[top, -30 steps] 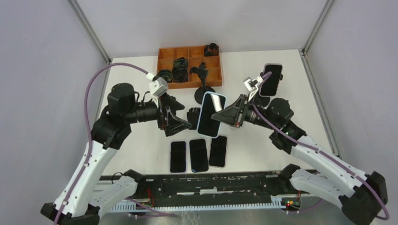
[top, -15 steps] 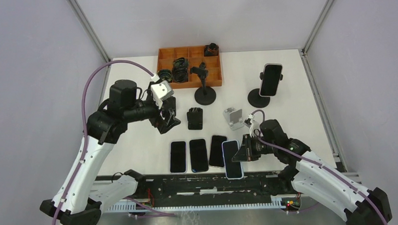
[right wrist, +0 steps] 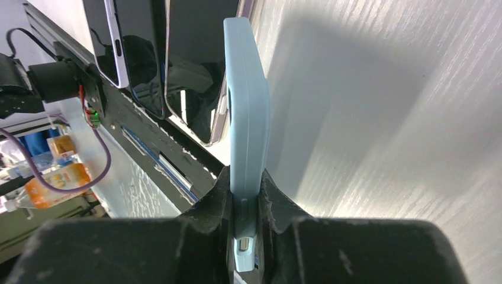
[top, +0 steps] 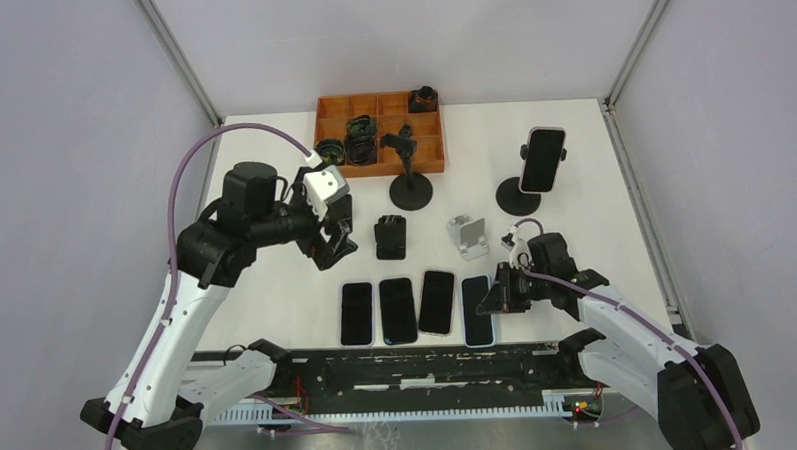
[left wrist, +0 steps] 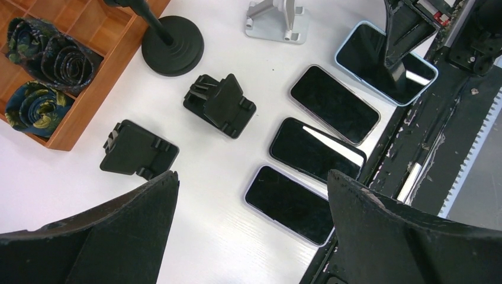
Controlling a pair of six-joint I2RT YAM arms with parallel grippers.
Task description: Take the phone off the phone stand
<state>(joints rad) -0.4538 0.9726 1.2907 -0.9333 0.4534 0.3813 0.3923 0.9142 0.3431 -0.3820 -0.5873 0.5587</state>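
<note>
So, blue-cased phone (top: 478, 310): down at the near edge of the table (top: 593, 178), screen up, at the right end of the row of phones. Can't tell if it's resting on the table or just above it.
Right gripper (top: 499, 294): low over the near edge and clamped on the right long edge of that phone. In the right wrist view its fingers (right wrist: 216, 195) sit narrow, squeezing both sides of the pale blue case, with a side cutout showing between them.
Left gripper (top: 337, 239): hanging over the left-middle of the table with nothing in it. In the left wrist view the fingers (left wrist: 95, 236) are spread really wide.
Three dark phones (top: 397, 310): flat, side by side, just left of the blue one, screens up.
Small grey stand (top: 467, 236): mid-table, a bit behind the row, apart from the blue phone.
Black round-base stand (top: 410, 190): further back, near the tray, thin arm sticking up.
Second round-base stand (top: 519, 196): back right, with a propped phone (top: 542, 158) upright in its clamp.
Folded black stand (top: 390, 235): just left of the grey one.
Other flat black stand (left wrist: 139, 148): near the tray, only clear in the left wrist view.
Orange tray (top: 321, 118): at the back, with dark bits in its compartments, too small to name.
Black rail (top: 420, 369): runs along the table's near edge, right by the phones' ends.
</note>
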